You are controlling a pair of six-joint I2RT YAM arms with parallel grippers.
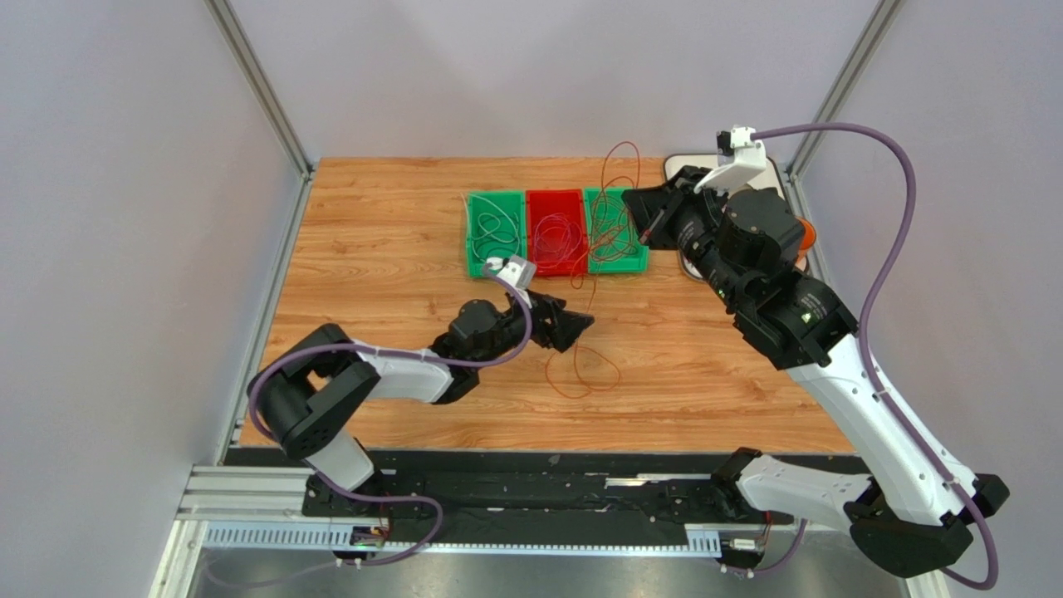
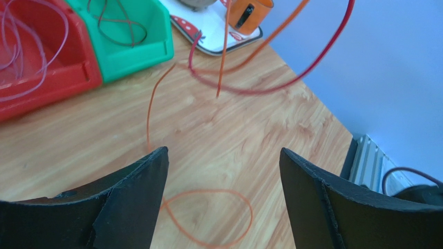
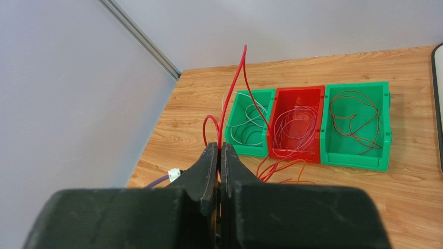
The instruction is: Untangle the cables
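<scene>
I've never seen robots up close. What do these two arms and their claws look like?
The left arm and right arm have white shells with chunky black joints. A thick purple hose loops along each, and a small white bracket sits at each wrist. The left gripper and right gripper each have two matte black, wedge-shaped fingers. No markings are legible.

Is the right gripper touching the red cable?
Touching. The right wrist view shows the right gripper shut on the red cable, which rises from between its fingertips.

Wooden table, pale lilac walls.
</scene>
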